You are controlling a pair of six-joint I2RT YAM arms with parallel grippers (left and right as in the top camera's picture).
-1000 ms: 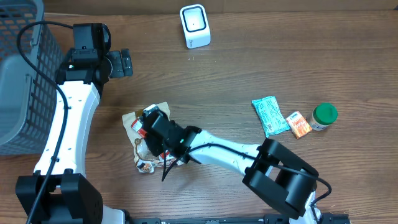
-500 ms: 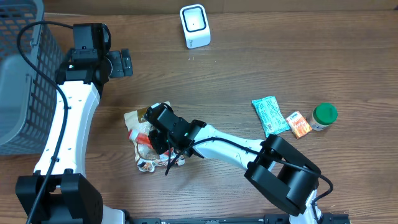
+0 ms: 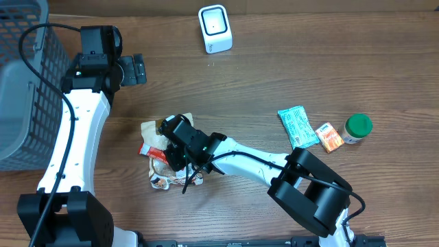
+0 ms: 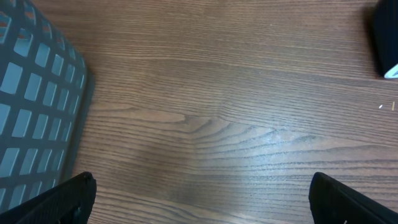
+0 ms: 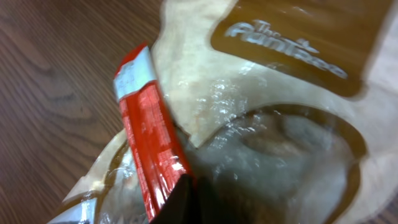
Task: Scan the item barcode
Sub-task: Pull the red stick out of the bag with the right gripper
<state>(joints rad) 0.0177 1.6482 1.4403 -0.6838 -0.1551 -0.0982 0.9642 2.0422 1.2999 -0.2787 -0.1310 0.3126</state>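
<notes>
1. Overhead view: the brown wooden counter (image 3: 288, 75) carries a crinkled clear-and-beige plastic snack bag with a red strip (image 3: 151, 130) across its middle, left of the middle. The right claw (image 3: 167, 148) is down on this bag, clenched on its film. The left claw (image 3: 134, 69) hovers released over bare wood near the rear left corner, beside a grey mesh basket (image 3: 20, 82) at the left edge. A white box-shaped barcode scanner (image 3: 215, 29) stands at the rear edge. Toward the right edge lie a teal foil packet (image 3: 297, 127), a small orange carton (image 3: 329, 136) and a green-lidded jar (image 3: 357, 127).

2. Left wrist view: the left claw (image 4: 205, 208) is spread wide, with nothing but wood grain between its black fingertips (image 4: 62, 199). The basket (image 4: 31, 93) fills the left side.

3. Right wrist view: the snack bag (image 5: 261, 124) fills the frame, white lettering on a brown patch at the top. A dark fingertip (image 5: 185, 202) presses into the film right beside the red strip (image 5: 146, 143).
</notes>
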